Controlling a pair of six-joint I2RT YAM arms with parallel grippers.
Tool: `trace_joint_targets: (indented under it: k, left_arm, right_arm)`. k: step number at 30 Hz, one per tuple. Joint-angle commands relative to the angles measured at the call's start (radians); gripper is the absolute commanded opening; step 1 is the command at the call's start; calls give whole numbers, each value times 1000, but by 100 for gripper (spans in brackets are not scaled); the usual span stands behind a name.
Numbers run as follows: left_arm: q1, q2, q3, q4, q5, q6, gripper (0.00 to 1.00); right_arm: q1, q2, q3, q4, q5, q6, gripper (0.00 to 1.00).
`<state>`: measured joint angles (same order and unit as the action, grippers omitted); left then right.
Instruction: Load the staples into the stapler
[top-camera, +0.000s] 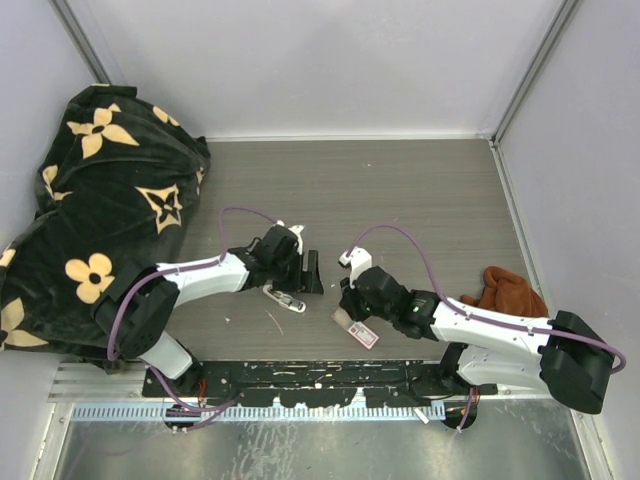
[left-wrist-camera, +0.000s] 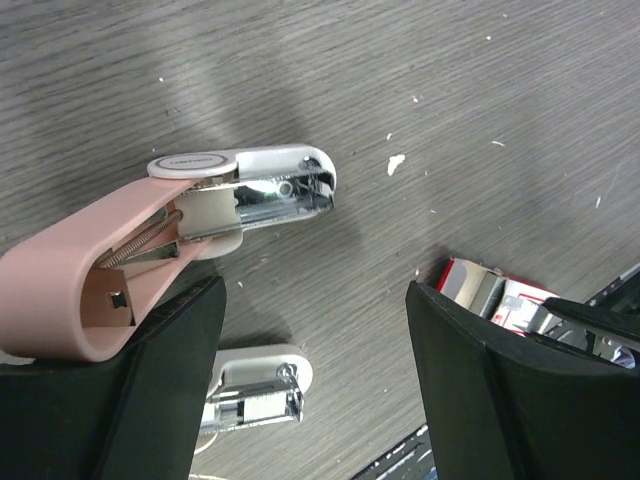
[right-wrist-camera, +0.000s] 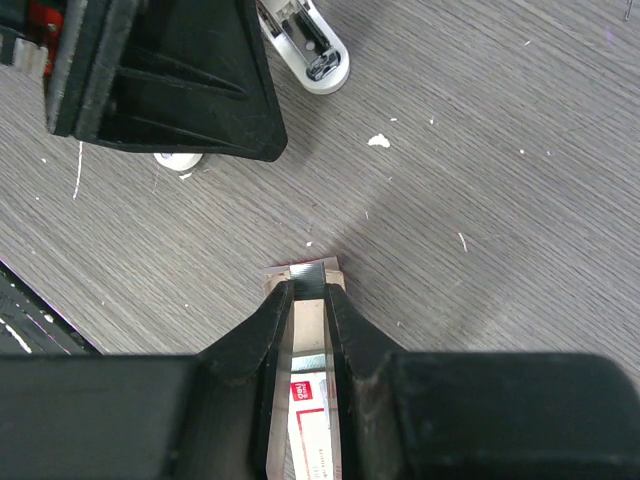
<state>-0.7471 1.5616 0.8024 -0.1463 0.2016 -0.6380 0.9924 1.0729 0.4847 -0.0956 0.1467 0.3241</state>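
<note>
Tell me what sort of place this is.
Probably a lab robot cell: white panel walls boxing in a wood-grain table, left arm and right arm bolted to a rail at its near edge. Right end effector pinches a strip of staples.

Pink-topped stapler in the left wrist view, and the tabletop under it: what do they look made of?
The stapler: smooth matte plastic, pink cover and white body, around a shiny silvery magazine, likely metal since it mirrors light. The table: grey wood-grain surface with fine streaks, probably laminate rather than bare wood.
</note>
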Motion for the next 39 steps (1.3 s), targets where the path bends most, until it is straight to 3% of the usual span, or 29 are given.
trace_joint_targets:
  k: [1,25,39]
  left_arm:
    - [-5,20,45,70,-26,18,75]
    - [-4,51,71,77,-112,63,77]
    - [12,-198,-24,-35,-232,131,87]
  right_arm:
    - [-8,-27,26,54,-2,7,18]
    - [-22,-16,19,65,-22,19,18]
    - [-22,18,85,29,-40,29,18]
